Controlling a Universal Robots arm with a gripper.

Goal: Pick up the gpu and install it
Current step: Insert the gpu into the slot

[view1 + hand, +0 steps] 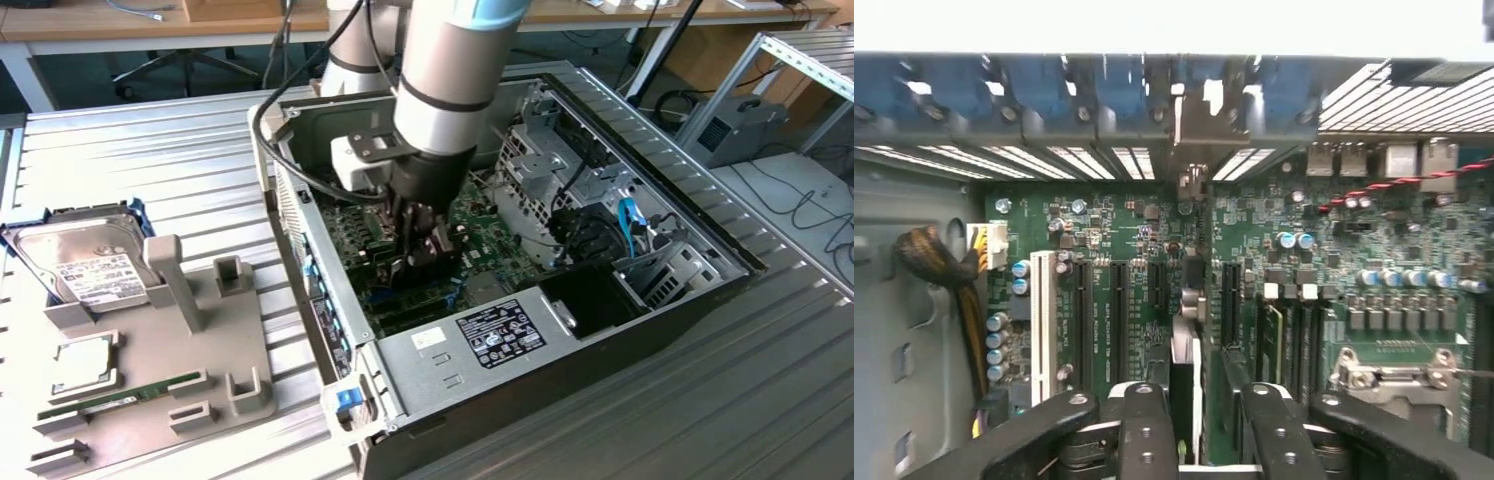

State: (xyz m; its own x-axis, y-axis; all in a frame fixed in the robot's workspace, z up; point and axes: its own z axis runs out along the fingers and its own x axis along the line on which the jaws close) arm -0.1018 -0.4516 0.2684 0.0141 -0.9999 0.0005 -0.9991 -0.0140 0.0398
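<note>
The gpu (1188, 345) stands on edge in a slot of the green motherboard (1124, 225). I see it edge-on as a thin dark card, with its silver bracket (1192, 150) against the rear wall of the case. My gripper (1209, 425) straddles the card's near end, its black fingers (1144, 430) spread apart. A gap shows between the card and one finger. In the exterior view the gripper (416, 250) reaches down into the open computer case (627, 130), over the motherboard.
A grey holder tray (247, 385) beside the case carries a hard drive (87, 268), a processor (83, 365) and a green memory stick (127, 393). Inside the case are the power supply (501, 335), drive cages (541, 160), a cable bundle (939, 270) and the processor socket (1394, 370).
</note>
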